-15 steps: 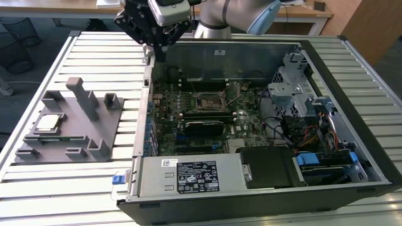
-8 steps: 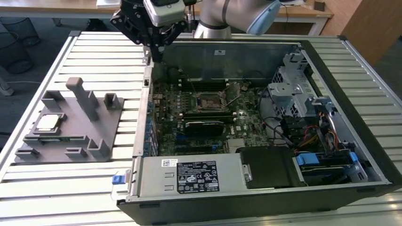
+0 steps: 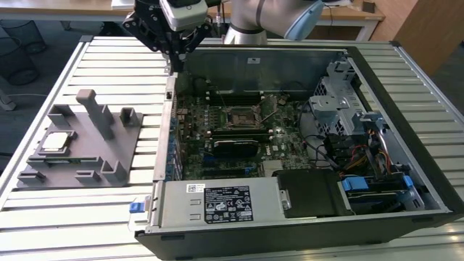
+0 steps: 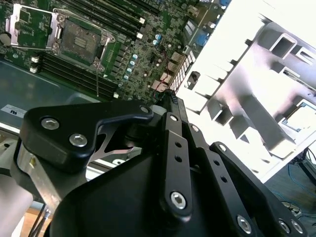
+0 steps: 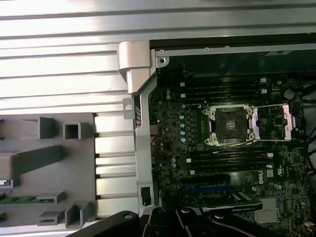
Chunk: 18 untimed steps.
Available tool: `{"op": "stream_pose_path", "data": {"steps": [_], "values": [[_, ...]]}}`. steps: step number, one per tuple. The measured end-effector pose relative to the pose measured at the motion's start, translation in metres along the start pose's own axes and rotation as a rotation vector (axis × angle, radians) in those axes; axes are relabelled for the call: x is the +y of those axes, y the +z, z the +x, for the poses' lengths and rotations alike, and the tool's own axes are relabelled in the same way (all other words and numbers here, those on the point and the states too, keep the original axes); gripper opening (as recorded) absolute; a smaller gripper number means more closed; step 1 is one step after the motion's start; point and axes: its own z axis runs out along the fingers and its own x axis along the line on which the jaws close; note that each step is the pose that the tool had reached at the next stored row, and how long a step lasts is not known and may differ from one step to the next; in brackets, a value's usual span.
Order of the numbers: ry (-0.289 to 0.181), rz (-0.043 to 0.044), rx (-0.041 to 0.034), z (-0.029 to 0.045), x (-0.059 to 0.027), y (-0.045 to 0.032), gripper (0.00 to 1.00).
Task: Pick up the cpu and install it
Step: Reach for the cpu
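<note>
Gripper above case rim, well apart from cpu

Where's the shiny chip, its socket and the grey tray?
cpu [image 3: 56,141], exterior view, middle of its silvery top.
socket [image 5: 229,125], first wrist view, its dark centre.
grey tray [image 3: 86,156], exterior view, bare flat base.

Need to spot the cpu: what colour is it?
The cpu is silvery-grey with a pale tan rim, best in the exterior view.

A ribbed aluminium table spans the foreground, its slats glaring under bright light. Beyond its far edge stands a wooden desk. At the exterior view's left, 2 black wire-mesh wastebaskets sit on grey-blue floor. A wooden panel rises far right.
</note>
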Motion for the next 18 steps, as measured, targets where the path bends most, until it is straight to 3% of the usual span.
{"op": "stream_pose_path", "data": {"steps": [18], "values": [[0.000,0.0000,0.0001,0.0122,-0.0010,0.0008,0.11]]}}
